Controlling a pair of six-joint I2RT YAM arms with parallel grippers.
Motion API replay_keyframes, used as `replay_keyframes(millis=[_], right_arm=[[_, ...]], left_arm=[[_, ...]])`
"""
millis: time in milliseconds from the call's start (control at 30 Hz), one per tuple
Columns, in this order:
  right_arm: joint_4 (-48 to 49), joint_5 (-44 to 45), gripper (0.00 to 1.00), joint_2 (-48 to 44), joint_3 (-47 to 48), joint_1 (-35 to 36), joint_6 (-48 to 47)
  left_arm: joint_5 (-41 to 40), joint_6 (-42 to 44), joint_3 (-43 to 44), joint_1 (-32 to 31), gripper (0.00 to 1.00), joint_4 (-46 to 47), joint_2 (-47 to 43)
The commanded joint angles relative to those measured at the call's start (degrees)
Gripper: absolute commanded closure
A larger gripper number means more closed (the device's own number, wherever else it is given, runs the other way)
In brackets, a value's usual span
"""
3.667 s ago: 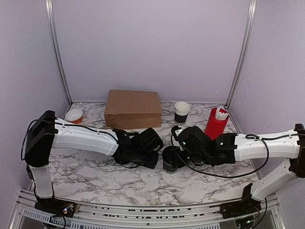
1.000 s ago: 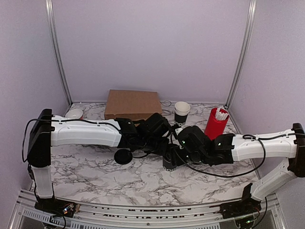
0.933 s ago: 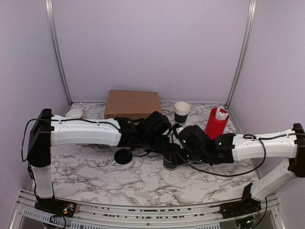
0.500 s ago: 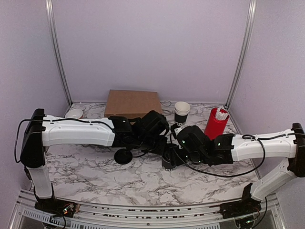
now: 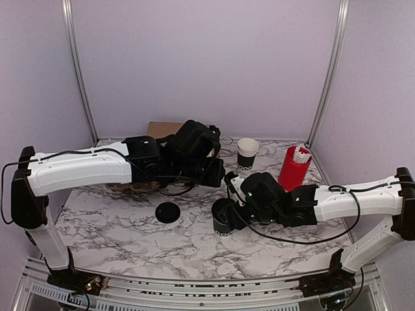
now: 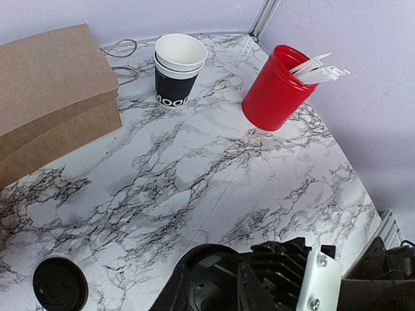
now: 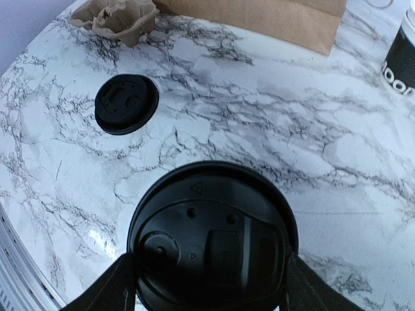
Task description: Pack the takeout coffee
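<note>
The takeout coffee cup (image 5: 222,220) is a small black cup with a round black lid on it (image 7: 211,236). It stands on the marble table near the middle. My right gripper (image 5: 232,208) is shut on the cup, one finger on each side of it (image 7: 207,271). My left gripper (image 5: 216,173) hangs raised above and behind the cup. In the left wrist view its jaws (image 6: 213,291) stand a little apart with nothing between them, and the lidded cup (image 6: 207,275) shows below.
A loose black lid (image 5: 168,212) lies left of the cup. A brown paper bag (image 6: 52,97) is at the back left, with a crumpled brown carrier (image 7: 120,16) near it. A stack of white-rimmed black cups (image 5: 247,153) and a red cylinder of white sticks (image 5: 294,167) stand at the back right.
My left arm has lifted up and back, away from the cup. My right gripper has shifted the lidded cup slightly left. The loose lid has not moved.
</note>
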Motion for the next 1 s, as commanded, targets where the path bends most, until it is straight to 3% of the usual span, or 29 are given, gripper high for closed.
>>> replay_keyframes(millis=[0, 200, 433, 967], right_arm=[[-2.5, -6.8, 0.29, 3.1, -1.0, 0.8, -6.1], [-5.7, -4.6, 0.15, 4.7, 2.8, 0.6, -8.0], [-11.1, -3.2, 0.06, 3.6, 9.0, 0.2, -5.2], [-16.3, -3.5, 0.04, -4.7, 5.7, -2.9, 5.8]], left_arm=[[1.6, -1.2, -4.8, 0.8, 0.74, -2.2, -1.9], [2.7, -2.4, -11.3, 1.6, 0.74, -1.2, -6.2], [3.7, -2.9, -14.2, 2.2, 0.74, -0.1, -7.1], [8.0, -2.0, -12.3, 2.8, 0.76, 1.7, -2.9]])
